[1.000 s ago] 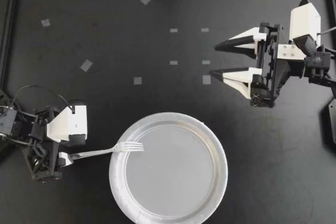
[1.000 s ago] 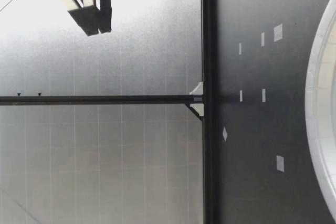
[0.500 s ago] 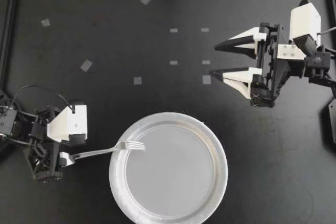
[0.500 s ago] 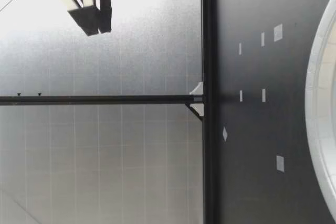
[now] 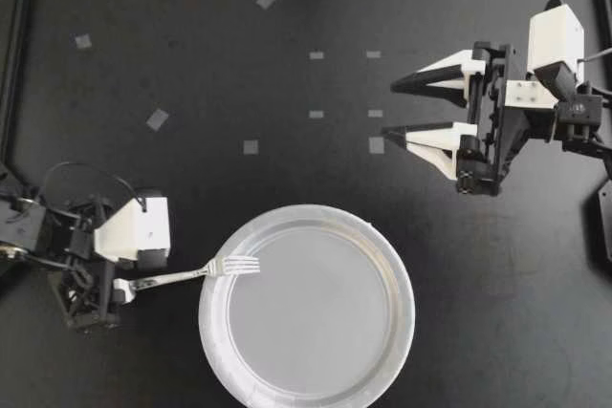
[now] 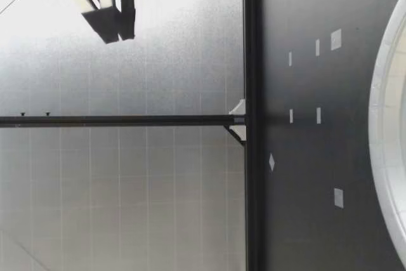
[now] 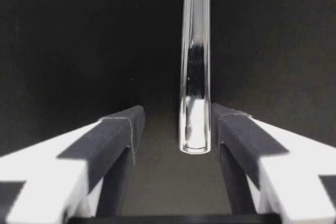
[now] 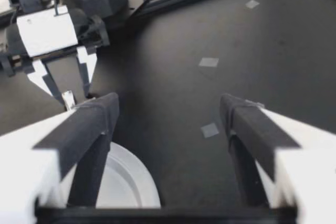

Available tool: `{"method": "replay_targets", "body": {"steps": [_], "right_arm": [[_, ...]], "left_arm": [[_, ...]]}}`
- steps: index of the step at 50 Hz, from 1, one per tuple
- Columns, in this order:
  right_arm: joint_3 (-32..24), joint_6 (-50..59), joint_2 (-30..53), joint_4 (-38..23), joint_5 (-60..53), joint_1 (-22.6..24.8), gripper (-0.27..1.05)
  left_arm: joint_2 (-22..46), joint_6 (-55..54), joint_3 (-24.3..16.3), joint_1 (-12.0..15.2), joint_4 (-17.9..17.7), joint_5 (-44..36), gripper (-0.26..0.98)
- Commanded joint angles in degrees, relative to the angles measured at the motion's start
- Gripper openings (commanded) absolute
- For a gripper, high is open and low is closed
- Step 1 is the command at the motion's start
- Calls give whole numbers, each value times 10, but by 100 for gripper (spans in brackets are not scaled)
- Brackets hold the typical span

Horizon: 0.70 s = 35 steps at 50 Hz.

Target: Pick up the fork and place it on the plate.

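Left gripper [image 5: 124, 287] is seen narrowly parted, with the fork [image 5: 191, 273] lying between its 2 fingers rather than clamped. In the left wrist view the handle's rounded end [image 7: 195, 129] is found just inside the fingertips, close against 1 dark pad [image 7: 231, 129], while a clear gap is left to the other pad [image 7: 123, 129]. Whether the near pad actually touches the handle cannot be told. From the fingers the handle is carried straight ahead over the black table [image 5: 239, 74], and the tines are laid across the nearest part of the plate's [image 5: 212, 332] rim. The handle's free end is left outside the plate, at the gripper. From the right wrist view, the fork's end [image 8: 67, 99] is shown between the left gripper's white fingers, just beside the plate's edge [image 8: 126, 182].

Right gripper [image 5: 389, 109] is held wide open and nothing is held in it. It is placed well apart from the plate and from the fork, on the far side of the plate from the left gripper. Several pale tape squares [image 5: 157, 119] are stuck to the table beyond the left gripper and ahead of the right one. In the low view the plate's rim [image 6: 387, 125] is seen on the table nearest the camera, and the right gripper [image 6: 109, 20] is held high above the table.
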Motion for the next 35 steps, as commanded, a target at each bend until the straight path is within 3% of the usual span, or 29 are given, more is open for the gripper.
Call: {"method": "replay_targets", "body": {"steps": [1, 20, 35], "right_arm": [[-6, 2, -3, 1, -2, -4, 71], [-9, 11, 7, 1, -2, -4, 71], [-9, 12, 8, 1, -2, -4, 71]], "left_arm": [[2, -1, -6, -2, -2, 1, 55], [-8, -1, -6, -2, -1, -4, 56], [-28, 1, -11, -2, -1, -4, 75]]}}
